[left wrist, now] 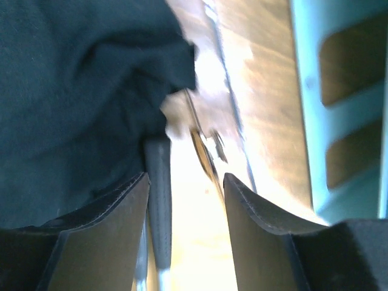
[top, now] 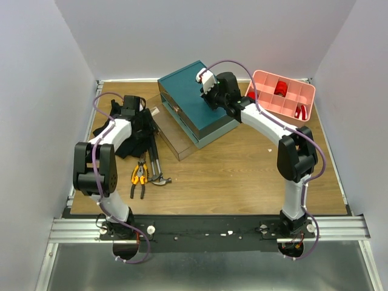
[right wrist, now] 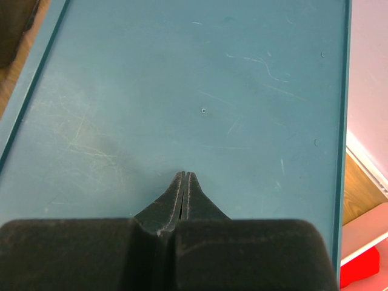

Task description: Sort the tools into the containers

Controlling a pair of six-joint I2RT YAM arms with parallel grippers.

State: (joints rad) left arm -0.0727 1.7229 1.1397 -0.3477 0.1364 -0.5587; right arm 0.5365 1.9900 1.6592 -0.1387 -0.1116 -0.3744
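The left wrist view shows the left gripper (left wrist: 186,180) spread wide and empty. A dark round handle (left wrist: 159,182) lies between its black padded fingers (left wrist: 109,236), close against the one nearest the crumpled black cloth (left wrist: 73,91). The handle is probably a hammer's, though blur leaves this uncertain. For a clean pick, the jaws are best shifted until the handle is centred, then closed on it alone so that no fold of cloth is pinched. In the right wrist view the right gripper (right wrist: 183,180) is pressed shut, holding nothing, its tips resting on the scratched top of the dark teal rectangular drawer box (right wrist: 200,91) (seemingly to steady it). Only the top external view gives the layout. A clear pull-out drawer (top: 173,134) stands open toward the cloth. The orange-and-black-handled pliers (top: 139,176) and the two dark-handled steel-headed hammers (top: 156,165) lie on the wooden table (top: 242,176) just in front of the cloth. A pink compartment tray (top: 282,94) sits beside the box.
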